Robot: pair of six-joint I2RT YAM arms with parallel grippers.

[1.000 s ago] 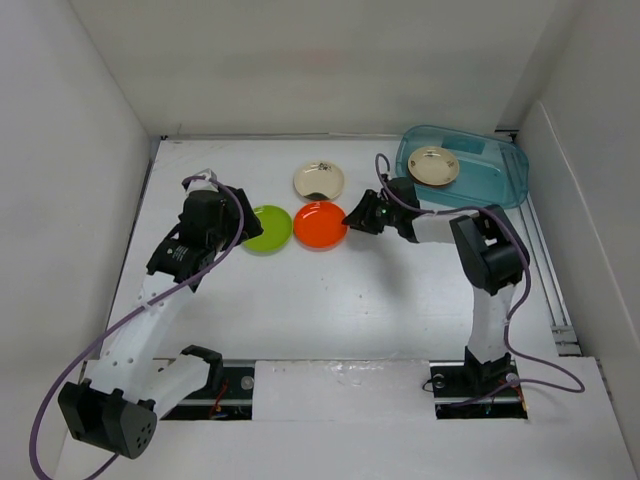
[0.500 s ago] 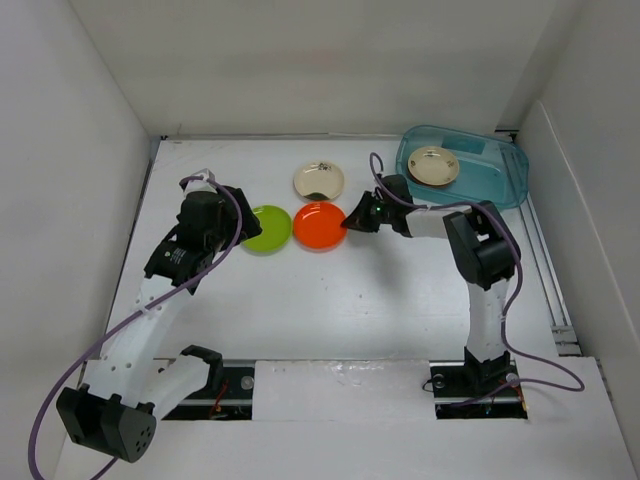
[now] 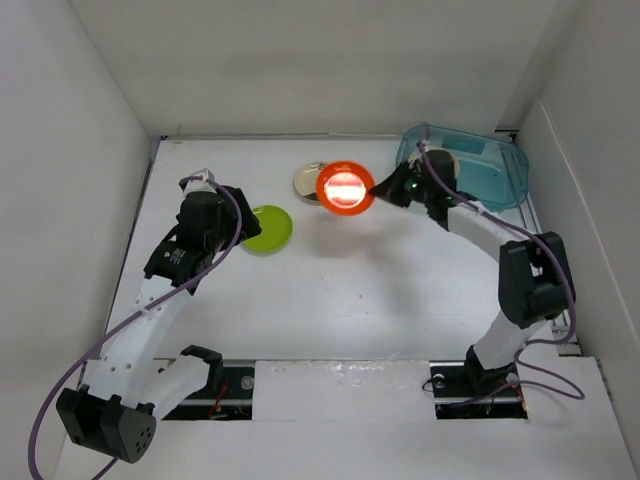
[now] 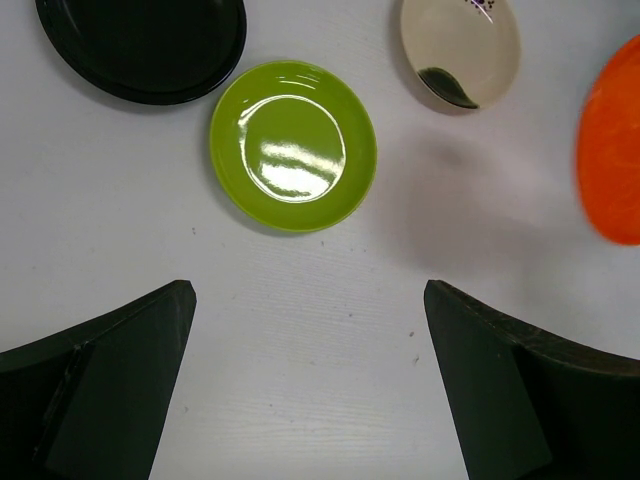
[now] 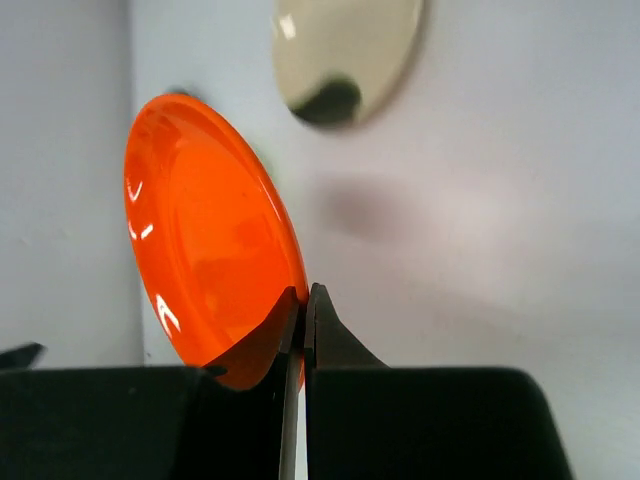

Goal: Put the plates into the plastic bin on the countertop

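My right gripper (image 3: 380, 187) is shut on the rim of an orange plate (image 3: 344, 187) and holds it tilted above the countertop (image 3: 330, 290), left of the teal plastic bin (image 3: 470, 170). In the right wrist view the fingertips (image 5: 318, 312) pinch the orange plate (image 5: 205, 235). A cream plate (image 3: 305, 178) lies partly behind it. A cream plate in the bin (image 3: 443, 160) is partly hidden by my arm. My left gripper (image 4: 310, 400) is open and empty, just short of the lime green plate (image 4: 293, 145), with a black plate (image 4: 140, 45) beyond at the left.
White walls enclose the countertop on the left, back and right. The bin stands in the far right corner. The left wrist view also shows the cream plate (image 4: 460, 50) and the orange plate's edge (image 4: 612, 150).
My right gripper has lifted the orange plate off the countertop and carried it back and to the right, towards the bin. The left arm has barely moved.
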